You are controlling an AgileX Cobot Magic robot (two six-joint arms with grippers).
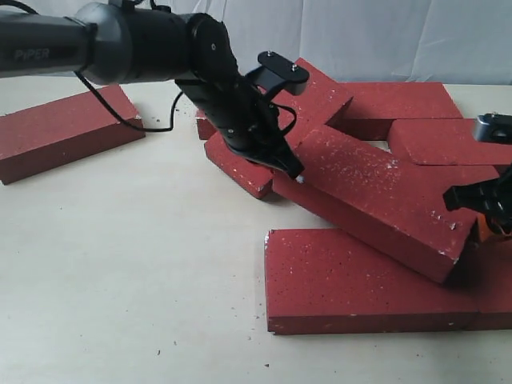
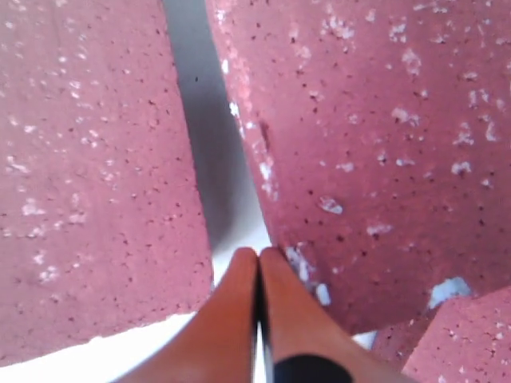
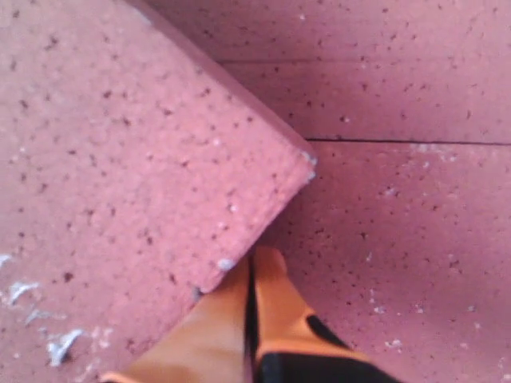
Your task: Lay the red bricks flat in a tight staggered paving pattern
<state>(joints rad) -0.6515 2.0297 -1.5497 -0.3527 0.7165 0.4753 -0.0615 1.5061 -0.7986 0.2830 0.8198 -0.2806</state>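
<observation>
The red bricks [image 1: 400, 104] lie in a messy heap on the pale table [image 1: 120, 280]. In the outside view the heap runs from the middle out to three o'clock. One tilted brick [image 1: 376, 200] lies across the middle of the heap. Its five o'clock end rests on top of the front brick [image 1: 352, 284], which lies flat at five o'clock. A lone brick [image 1: 64, 132] lies flat at nine o'clock, well apart from the others. More bricks lie flat behind the heap, around one o'clock. The left claw [image 1: 297, 174] hangs from a black arm that comes in from ten o'clock. Its tip is right at the ten o'clock corner of the tilted brick, just beside a low brick [image 1: 240, 168]. In the left wrist view its orange fingers [image 2: 227, 319] are pressed together with nothing between them. They point into the thin gap between those two bricks, where a strip of table shows. The right claw [image 1: 482, 226] is at three o'clock, at the very edge of the outside view, by the right end of the tilted brick. In the right wrist view its orange fingers [image 3: 275, 299] are also squeezed together and hold nothing. Their tip is just beside a chipped corner of the tilted brick, over flat bricks with a thin dark line between them.
</observation>
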